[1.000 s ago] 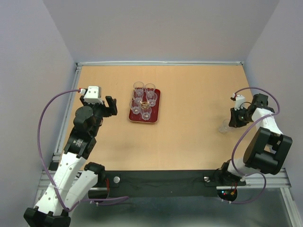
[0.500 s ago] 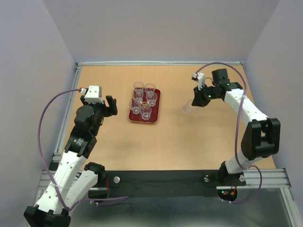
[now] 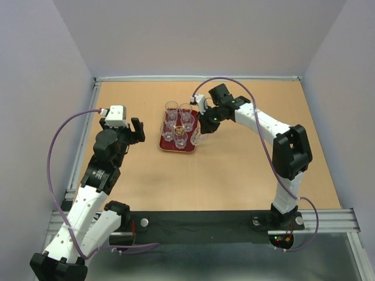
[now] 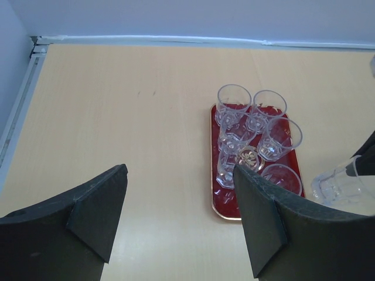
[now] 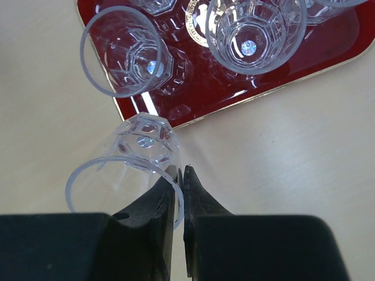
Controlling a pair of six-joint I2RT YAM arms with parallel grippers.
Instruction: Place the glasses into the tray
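My right fingers (image 5: 199,202) are closed on the rim of one small clear glass tumbler (image 5: 133,158). It hangs tilted just beside a corner of the flat dark red tray (image 4: 225,202), over the wooden worktop (image 4: 129,117). I judge it light, slippery and fragile, so this thin rim hold may slip. My left fingers (image 4: 96,205) stand open and empty.

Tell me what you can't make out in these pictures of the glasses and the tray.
- Top view: the held glass is faint beside the tray; whether it touches the table is unclear.
- Left wrist view: the right edge cuts off that glass, and a finger of the left tool hides the tray's near corner.
- Right wrist view: the top edge cuts off the tray, and glasses cover most of its gold emblem.
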